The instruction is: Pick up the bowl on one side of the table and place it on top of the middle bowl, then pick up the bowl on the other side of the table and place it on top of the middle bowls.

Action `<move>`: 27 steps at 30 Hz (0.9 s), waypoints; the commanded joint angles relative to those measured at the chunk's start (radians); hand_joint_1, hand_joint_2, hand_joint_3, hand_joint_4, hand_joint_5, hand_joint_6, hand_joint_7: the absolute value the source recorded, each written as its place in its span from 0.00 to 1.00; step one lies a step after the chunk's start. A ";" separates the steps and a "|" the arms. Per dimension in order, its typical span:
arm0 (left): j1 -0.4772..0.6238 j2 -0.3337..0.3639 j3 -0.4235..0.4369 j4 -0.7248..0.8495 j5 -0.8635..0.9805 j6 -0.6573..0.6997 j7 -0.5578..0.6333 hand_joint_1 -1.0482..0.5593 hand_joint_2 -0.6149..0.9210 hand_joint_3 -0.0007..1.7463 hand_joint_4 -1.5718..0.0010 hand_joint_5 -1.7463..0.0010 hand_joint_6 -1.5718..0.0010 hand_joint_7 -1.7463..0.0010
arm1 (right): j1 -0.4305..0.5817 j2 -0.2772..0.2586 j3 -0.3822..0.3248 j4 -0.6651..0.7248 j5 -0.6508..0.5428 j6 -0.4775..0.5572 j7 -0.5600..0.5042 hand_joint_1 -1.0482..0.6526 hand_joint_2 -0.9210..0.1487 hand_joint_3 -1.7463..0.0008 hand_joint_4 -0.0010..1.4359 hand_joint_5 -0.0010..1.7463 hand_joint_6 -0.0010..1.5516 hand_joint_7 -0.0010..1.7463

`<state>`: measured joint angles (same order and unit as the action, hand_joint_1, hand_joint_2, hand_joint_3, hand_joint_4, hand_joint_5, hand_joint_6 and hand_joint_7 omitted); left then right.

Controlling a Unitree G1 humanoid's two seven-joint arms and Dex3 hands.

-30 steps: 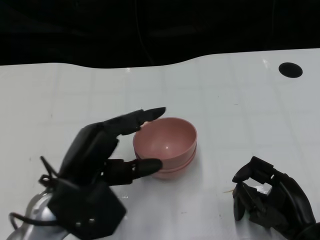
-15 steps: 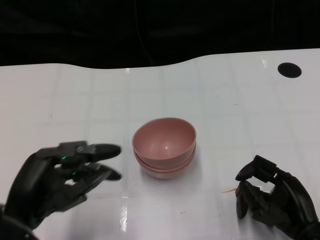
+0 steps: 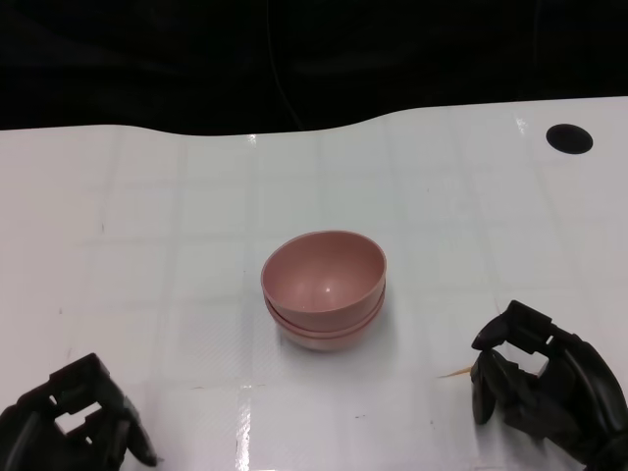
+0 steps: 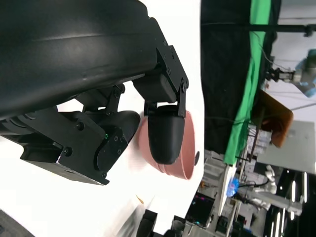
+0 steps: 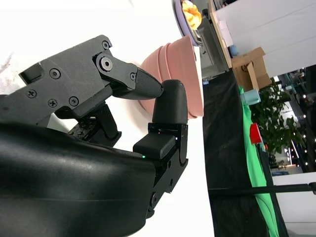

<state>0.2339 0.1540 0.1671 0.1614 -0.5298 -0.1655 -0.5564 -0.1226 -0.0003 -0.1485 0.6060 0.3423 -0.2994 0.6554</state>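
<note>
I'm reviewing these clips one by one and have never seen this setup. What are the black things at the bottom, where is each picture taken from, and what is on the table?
The black shapes are the two hands of a humanoid robot that stands at a white table. The wide picture comes from a camera on its head or chest, looking down: the left hand shows at the lower left, the right hand at the lower right. The other two pictures come from cameras at each wrist, behind that arm's own hand, and are turned sideways.

In the middle of the table stands a stack of pink bowls, nested one in another. The right wrist view shows three rims. A dark round spot lies near the table's far right edge.

Neither hand holds anything. Both rest low with fingers curled in, apart from the bowls.
</note>
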 commanded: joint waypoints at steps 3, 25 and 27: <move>-0.027 -0.004 0.040 0.064 -0.010 0.015 -0.022 0.65 0.78 0.78 0.46 0.00 0.53 0.00 | -0.014 -0.010 -0.007 0.018 0.004 -0.008 0.004 0.49 0.26 0.52 0.63 1.00 0.48 0.89; -0.044 -0.033 0.076 0.064 0.009 -0.010 -0.081 0.61 0.74 0.79 0.44 0.00 0.53 0.00 | 0.010 -0.012 0.000 -0.008 0.007 0.003 0.024 0.48 0.29 0.48 0.62 1.00 0.47 0.91; -0.045 -0.035 0.075 0.063 0.014 -0.012 -0.078 0.60 0.74 0.78 0.44 0.00 0.52 0.00 | 0.012 -0.012 0.001 -0.010 0.005 -0.001 0.024 0.47 0.26 0.51 0.62 1.00 0.47 0.90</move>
<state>0.1896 0.1137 0.2327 0.2260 -0.5208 -0.1673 -0.6295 -0.1172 0.0010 -0.1443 0.6102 0.3441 -0.2980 0.6762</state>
